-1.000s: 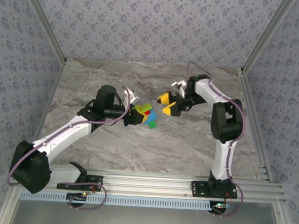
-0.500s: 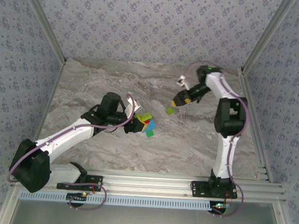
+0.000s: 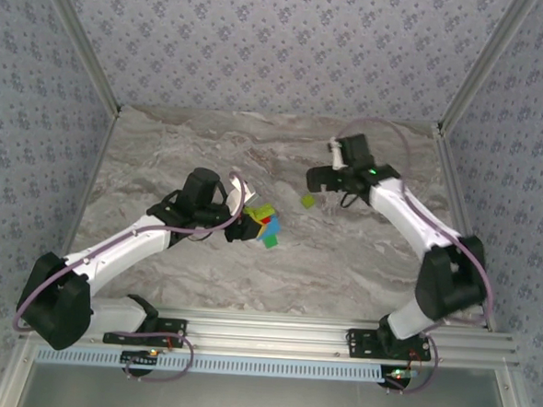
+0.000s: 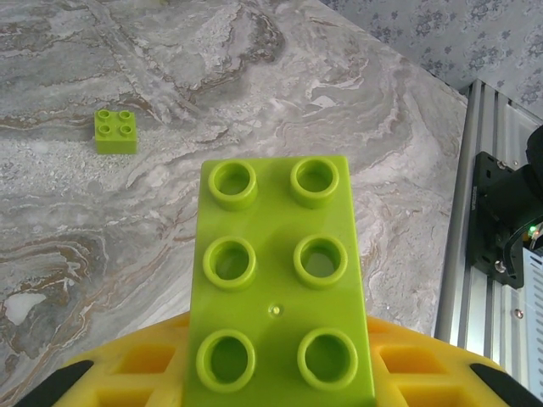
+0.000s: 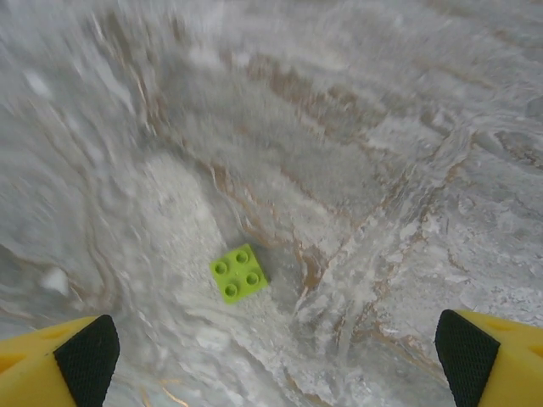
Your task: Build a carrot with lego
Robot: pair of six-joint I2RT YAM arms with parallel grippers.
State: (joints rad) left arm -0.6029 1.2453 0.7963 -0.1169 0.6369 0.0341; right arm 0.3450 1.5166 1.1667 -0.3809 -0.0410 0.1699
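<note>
From above, my left gripper (image 3: 245, 222) is clenched on the carrot (image 3: 266, 224), holding it off the table (image 3: 342, 259) a little left of the middle. The carrot's lime end sits nearest my fingers, then red and blue, with the green piece pointing toward the near edge. My right gripper (image 3: 316, 179) hangs over the far right part of the table with its jaws spread wide and nothing between them. One loose lime brick (image 3: 308, 201) lies flat on the marbled surface just beside it, on the near side, apart from both the gripper and the carrot. In my left wrist view, the carrot's lime top brick fills the centre, six open studs facing the camera, pinned between my yellow fingers (image 4: 127, 377) at the bottom edge. The loose lime brick lies well off on the table at upper left, studs up, and a metal rail (image 4: 454, 254) runs down the right side. In my right wrist view, the picture is somewhat blurred. My two yellow, black-padded fingertips (image 5: 85, 356) sit far apart in the bottom corners, released, and the four-stud lime brick rests on the table between and beyond them, touching neither.
</note>
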